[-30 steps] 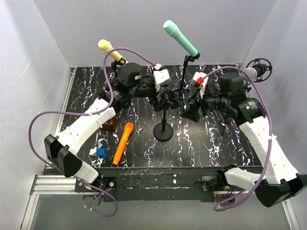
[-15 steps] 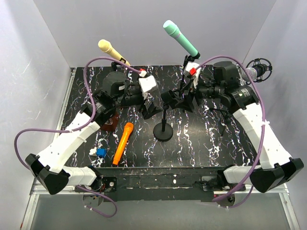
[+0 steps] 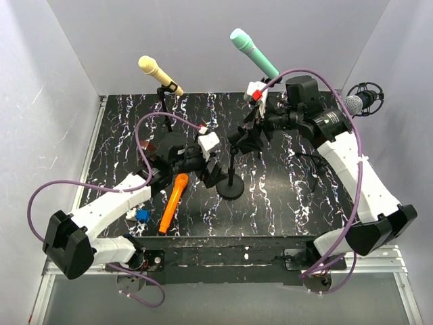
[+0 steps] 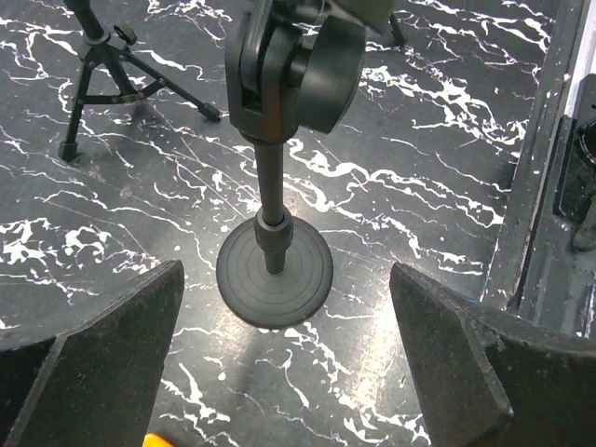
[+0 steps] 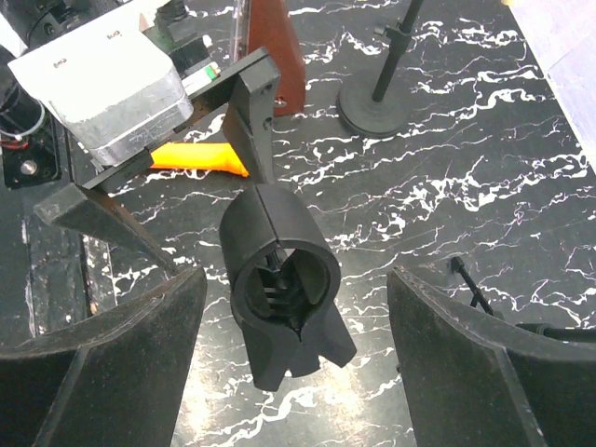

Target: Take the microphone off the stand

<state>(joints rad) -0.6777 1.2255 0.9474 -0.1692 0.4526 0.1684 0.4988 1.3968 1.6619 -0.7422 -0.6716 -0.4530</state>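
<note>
Tool check, left arm: the left tool (image 4: 284,279) is open, fingers spread wide, and sits low at the near-left side of the stand (image 4: 271,177). In the left wrist view the stand's pole and round base show between the fingers, clear of both. The right tool (image 5: 296,279) is also open and sits at the head of the stand on its far-right side. The stand's black clip (image 5: 279,270) lies between the right tool's fingers with a gap on each side. The orange microphone (image 3: 172,202) lies flat on the tabletop (image 3: 291,196), left of the stand's base and apart from it, its length running near to far at a slight slant. A teal microphone (image 3: 254,54) is raised on its own mount behind the stand. A yellow microphone (image 3: 158,73) stands behind and to the left of the stand. A grey microphone (image 3: 356,101) in a ring mount is well off to the right, behind the stand.
</note>
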